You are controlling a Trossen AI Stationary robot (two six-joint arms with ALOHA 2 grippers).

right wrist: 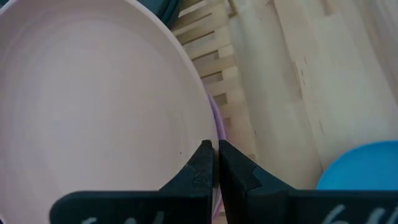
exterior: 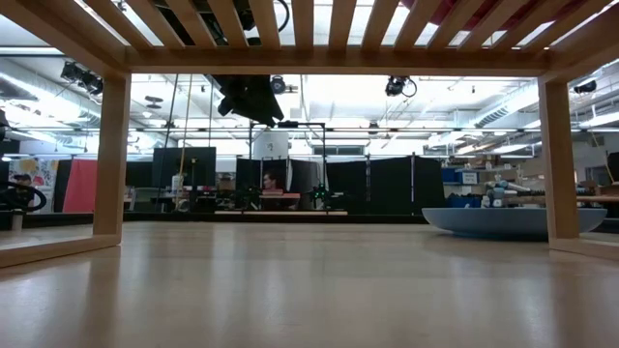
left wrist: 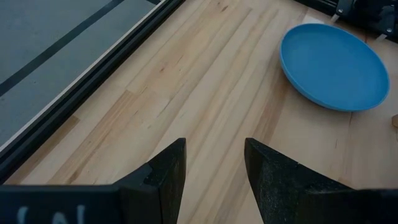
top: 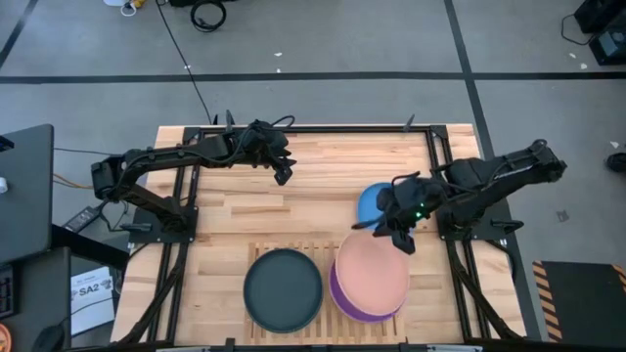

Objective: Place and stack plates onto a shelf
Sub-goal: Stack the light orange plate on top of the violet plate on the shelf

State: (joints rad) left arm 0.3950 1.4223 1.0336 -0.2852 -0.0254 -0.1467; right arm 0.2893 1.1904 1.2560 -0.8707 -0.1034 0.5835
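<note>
Jaws on the right gripper [right wrist: 215,163] are pressed nearly together, clamped on the rim of the pale pink plate [top: 373,268]; the wrist view shows the two dark fingertips meeting at that plate's edge. Jaws on the left gripper [left wrist: 214,163] stand apart with bare tabletop between them and hold nothing.

Right gripper [top: 400,233] sits over the far edge of the pale pink plate, at the right part of the shelf [top: 286,250]. The pale pink plate lies on top of the purple plate [top: 364,311], whose rim shows beneath it along the near side. In the right wrist view a thin purple edge [right wrist: 219,124] appears just under the pink rim, above the wooden slats [right wrist: 211,59].

Dark grey plate [top: 283,288] rests flat on the left part of the shelf, just beside the pink-and-purple stack and apart from it.

Blue plate [top: 373,202] lies on the plank tabletop [top: 313,186] behind the shelf, partly hidden by the right gripper. It is seen whole in the left wrist view [left wrist: 333,66] and low on the right in the low view [exterior: 503,220], beyond the shelf's leg [exterior: 559,159].

Left gripper [top: 283,172] hangs over the far middle of the tabletop, well apart from every plate.
</note>
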